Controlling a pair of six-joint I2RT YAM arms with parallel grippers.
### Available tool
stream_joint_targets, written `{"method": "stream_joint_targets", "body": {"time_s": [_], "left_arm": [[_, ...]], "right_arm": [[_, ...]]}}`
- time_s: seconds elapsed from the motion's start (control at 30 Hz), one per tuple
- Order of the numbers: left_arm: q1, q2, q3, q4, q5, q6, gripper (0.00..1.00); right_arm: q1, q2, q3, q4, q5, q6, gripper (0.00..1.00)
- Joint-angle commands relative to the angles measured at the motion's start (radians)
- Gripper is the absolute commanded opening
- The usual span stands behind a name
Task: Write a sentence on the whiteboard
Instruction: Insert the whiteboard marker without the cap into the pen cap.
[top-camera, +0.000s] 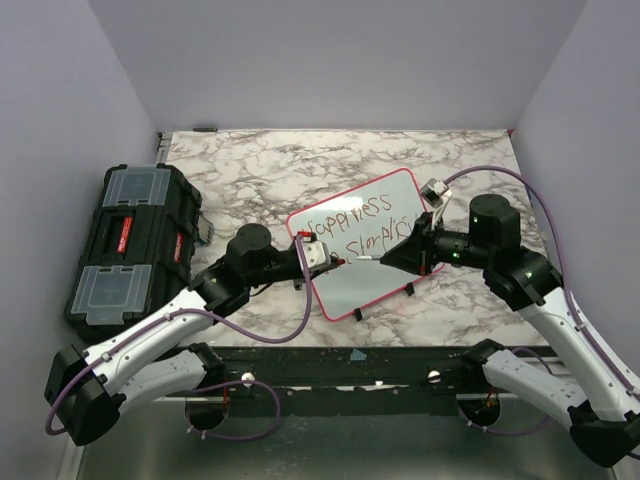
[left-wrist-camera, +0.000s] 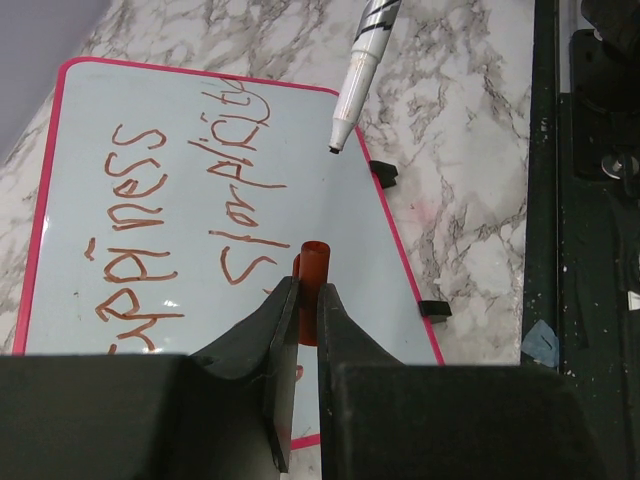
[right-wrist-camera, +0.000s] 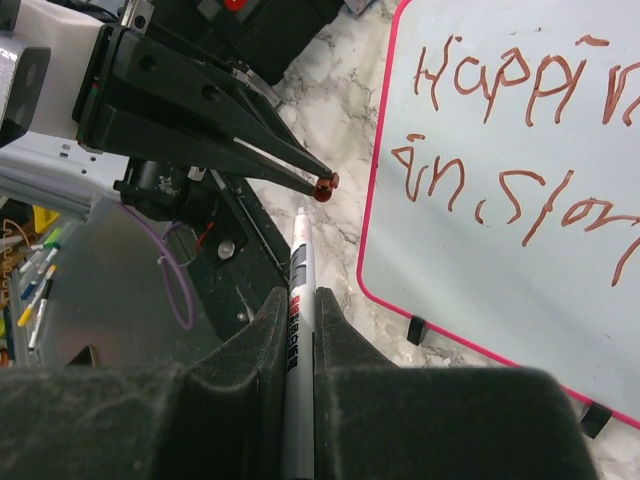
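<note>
My right jaws clamp the white marker pen (right-wrist-camera: 297, 300), left jaws pinch its small red cap (left-wrist-camera: 313, 265), both over the pink-framed glossy whiteboard (top-camera: 370, 282), likely recapping since the red-brown handwritten sentence (top-camera: 350, 215) looks complete.

Pink-framed whiteboard (top-camera: 375, 270) on marble, red-brown sentence (top-camera: 352, 224) written

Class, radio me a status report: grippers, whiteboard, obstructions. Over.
Left gripper shut on red cap, right gripper shut on marker. Sentence written on whiteboard, two lines. Toolbox stands apart, left of whiteboard.
</note>
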Motion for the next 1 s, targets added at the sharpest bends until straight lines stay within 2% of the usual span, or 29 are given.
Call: {"method": "stream_joint_targets", "body": {"time_s": [0.0, 0.97], "left_arm": [[-0.005, -0.012, -0.022, 0.088, -0.003, 0.059, 0.00], [-0.005, 0.005, 0.005, 0.085, 0.075, 0.033, 0.00]], "right_arm": [[0.005, 0.005, 0.020, -0.037, -0.033, -0.005, 0.01], [0.005, 0.071, -0.026, 0.069, -0.073, 0.060, 0.01]]}}
